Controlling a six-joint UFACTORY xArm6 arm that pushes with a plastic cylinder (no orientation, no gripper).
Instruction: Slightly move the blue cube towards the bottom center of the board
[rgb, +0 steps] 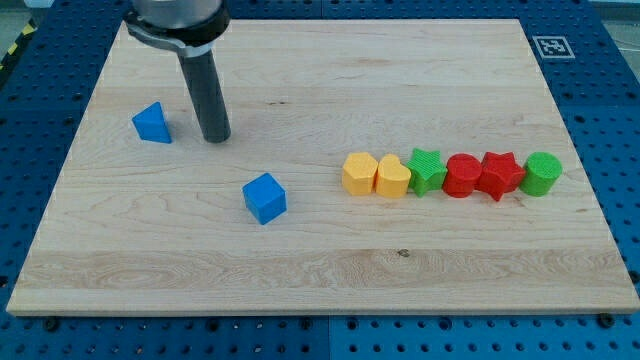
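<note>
**Tip sits up-left of blue cube**

Wooden tabletop (300, 270) carries the blue cube (265, 197), lying toward the view's bottom-right of my tip (216, 138). No claw exists, only a bare rod touching nothing. Bottom centre lies beyond the cube.

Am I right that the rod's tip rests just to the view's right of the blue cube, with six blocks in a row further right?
Not quite. In the camera view, my tip sits just to the view's right of the blue triangular block, not the blue cube, which lies apart, lower and further right. The row of six blocks further right is correct.
</note>
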